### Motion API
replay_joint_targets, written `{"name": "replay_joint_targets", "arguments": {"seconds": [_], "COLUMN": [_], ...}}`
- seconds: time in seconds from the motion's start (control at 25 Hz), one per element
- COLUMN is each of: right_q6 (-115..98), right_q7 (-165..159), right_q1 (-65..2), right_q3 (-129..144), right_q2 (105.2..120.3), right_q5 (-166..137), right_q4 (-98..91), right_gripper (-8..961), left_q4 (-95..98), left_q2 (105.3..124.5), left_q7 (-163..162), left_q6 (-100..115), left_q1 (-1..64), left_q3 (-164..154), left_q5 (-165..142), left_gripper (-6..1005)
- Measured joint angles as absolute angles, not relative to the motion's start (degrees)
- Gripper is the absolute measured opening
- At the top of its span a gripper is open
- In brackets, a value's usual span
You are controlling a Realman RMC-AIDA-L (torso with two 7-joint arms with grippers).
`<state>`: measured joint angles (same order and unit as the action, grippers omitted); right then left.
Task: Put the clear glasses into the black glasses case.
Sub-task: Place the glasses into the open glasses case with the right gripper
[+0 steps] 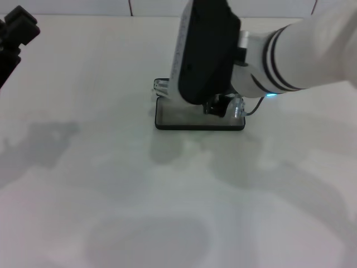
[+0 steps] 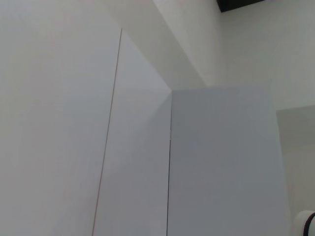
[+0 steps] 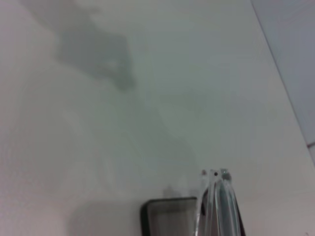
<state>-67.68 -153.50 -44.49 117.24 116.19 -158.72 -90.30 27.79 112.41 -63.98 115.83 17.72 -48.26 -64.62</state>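
Black case: I see the matte black rounded-rectangular glasses case lying open near the middle of the white desk, its grey lining facing up; the far part of it is hidden behind the right arm.
Clear glasses: the fully transparent colourless plastic glasses are over the open case, with one clear end poking out at the case's far left corner and another clear part showing at its right end. They hang above the lining.
Right wrist view: a clear hinged part of the glasses stands close in front of the lens, and a dark rounded corner of the case with grey inside shows just beside it.
Right gripper: my right gripper is above the case, under the big black wrist housing of the white right arm. I see a dark finger part next to the clear plastic, and the fingers are closed on the glasses.
Left gripper: my left gripper is parked above the far left edge of the desk, well apart from the case; I cannot tell how its fingers are set.
Left wrist view: only plain white wall panels show there.
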Motion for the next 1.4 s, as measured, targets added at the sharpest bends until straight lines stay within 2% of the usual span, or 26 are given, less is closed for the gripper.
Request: {"name": "replay_joint_targets", "arguments": {"seconds": [0.72,1.4], "right_q6": [-61.42,-57.14], "right_q7": [-157.54,-158.32], "right_q1": [-49.85,-50.29], "right_q3": [125.15,126.94], "right_q2": [116.19,116.19], "right_q5": [-160.93,-161.83], "right_q4": [-78.88,-74.19], "right_gripper": [68,69], "left_q4": [27.42,27.33], "left_q2": [113.11,113.57], "left_q7": [-63.29,-63.19], "left_q6": [115.74,115.74], "left_q1": [17.34,17.30], "left_q3": [-48.16,-48.16], "left_q5": [-64.64,-64.95], "left_gripper": [112,112]}}
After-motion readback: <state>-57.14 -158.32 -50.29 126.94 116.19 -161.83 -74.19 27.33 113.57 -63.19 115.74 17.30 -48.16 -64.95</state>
